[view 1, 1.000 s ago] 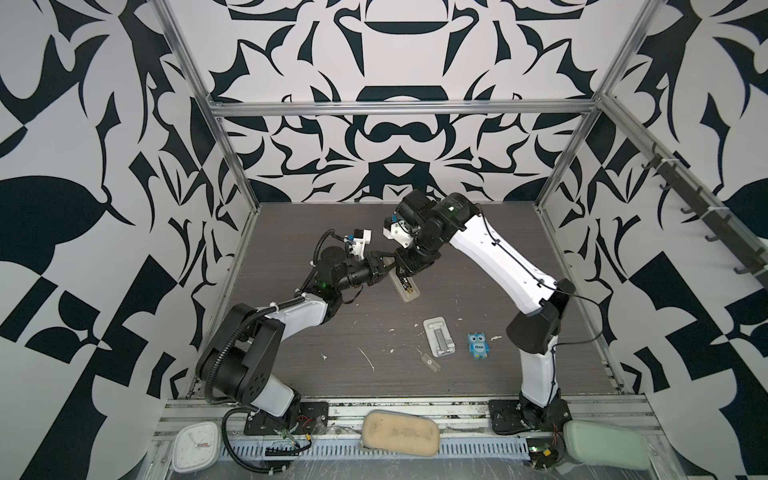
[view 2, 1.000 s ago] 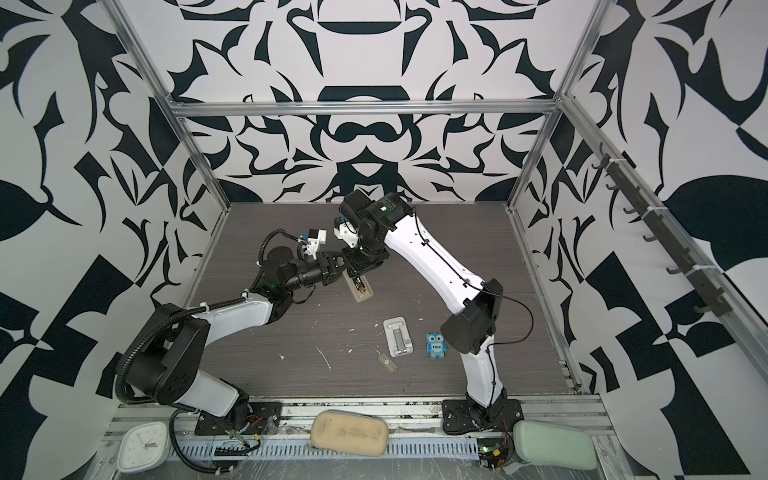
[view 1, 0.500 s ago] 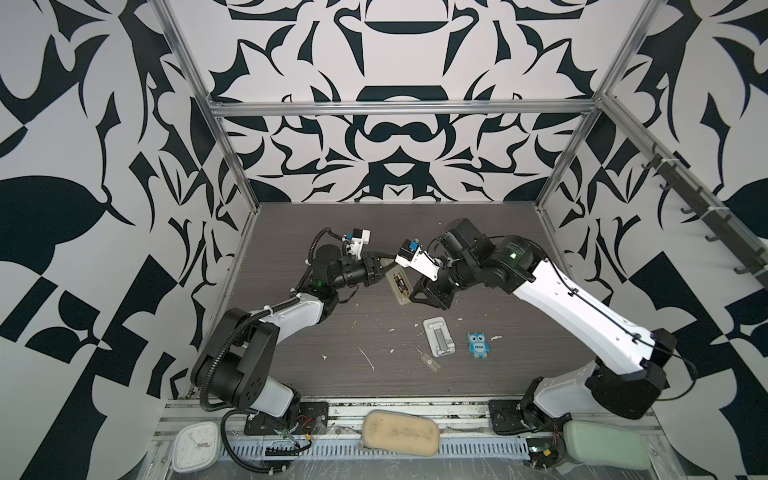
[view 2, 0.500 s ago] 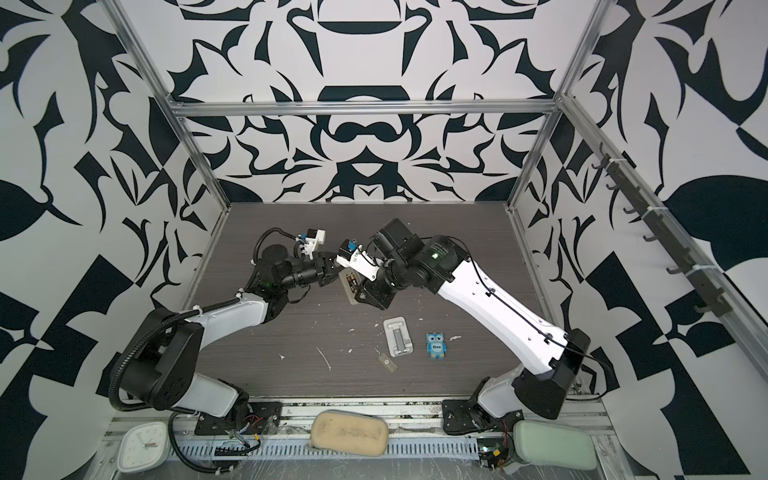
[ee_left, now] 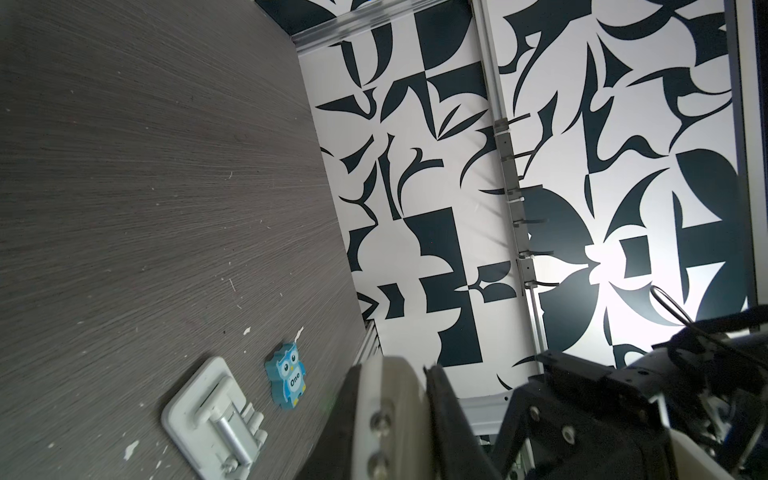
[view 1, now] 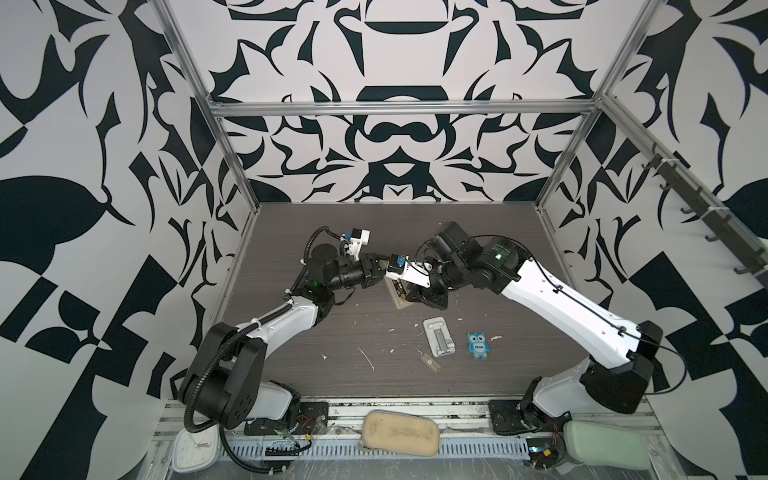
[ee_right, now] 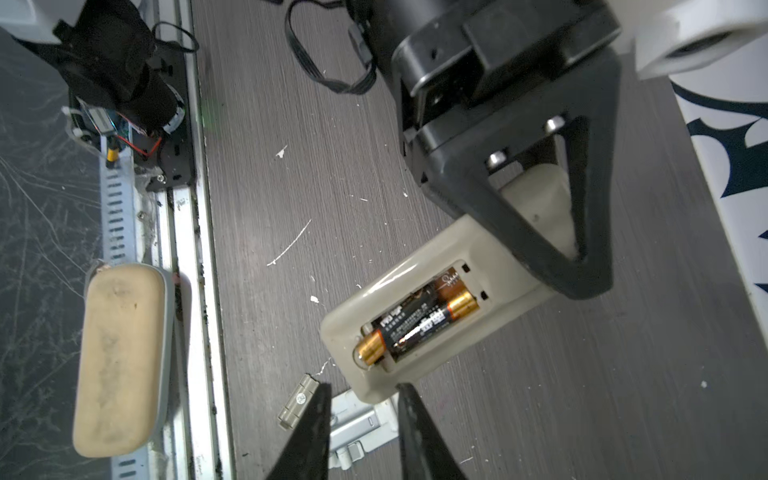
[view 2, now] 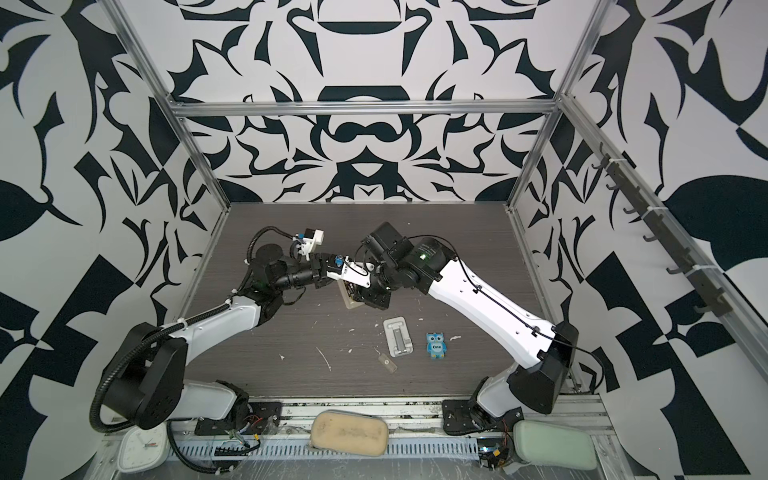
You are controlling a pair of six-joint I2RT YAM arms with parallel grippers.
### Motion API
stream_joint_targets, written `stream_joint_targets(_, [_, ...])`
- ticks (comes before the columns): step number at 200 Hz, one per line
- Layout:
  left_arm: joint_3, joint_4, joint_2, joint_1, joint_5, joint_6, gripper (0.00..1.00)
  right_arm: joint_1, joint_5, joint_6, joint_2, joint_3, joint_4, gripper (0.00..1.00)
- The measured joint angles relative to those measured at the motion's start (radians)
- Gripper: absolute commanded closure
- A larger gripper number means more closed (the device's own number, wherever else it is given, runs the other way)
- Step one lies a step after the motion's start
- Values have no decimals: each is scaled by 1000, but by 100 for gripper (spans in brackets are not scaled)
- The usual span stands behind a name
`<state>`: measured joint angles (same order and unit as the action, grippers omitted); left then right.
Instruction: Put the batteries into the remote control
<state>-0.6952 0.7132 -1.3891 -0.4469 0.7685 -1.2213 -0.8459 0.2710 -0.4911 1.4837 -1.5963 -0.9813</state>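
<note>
My left gripper [view 1: 380,272] [view 2: 328,272] [ee_left: 392,370] is shut on the remote control [view 1: 399,293] [view 2: 351,297] [ee_left: 395,415], holding it above the table by one end. In the right wrist view the remote [ee_right: 449,245] shows its greyish back with the bay uncovered. Two batteries [ee_right: 415,328] lie side by side in the bay, brass ends showing. My right gripper [ee_right: 365,388] [view 1: 415,297] [view 2: 365,297] is open just off the remote's free end. Its fingertips [ee_right: 322,395] stand apart and grip nothing.
Nearer the front, a white ribbed stand [view 1: 439,336] [ee_left: 212,411] lies on the table beside a blue owl figure [view 1: 478,345] [ee_left: 289,380]. A small grey cover piece [view 1: 430,363] [ee_right: 297,401] lies close by. A beige pad [view 1: 401,430] sits on the front rail.
My right arm has swung from above the remote down to the right, and its gripper now faces the remote's free end. The left gripper kept its hold, shifting slightly.
</note>
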Motion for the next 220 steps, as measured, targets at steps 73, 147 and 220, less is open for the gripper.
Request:
stream_joint_targets(73, [0,-57,12,0,18,19,100,-61,-61,-60,23,-4,-2,61])
stream_joint_targets(147, [0,-61,16,0,22,24,100,-71,-113,-89,32,-4,-1,69])
stream_joint_targets(220, [0,-61,16,0,26,25,100,-83,-138,-97,46,-4,0,71])
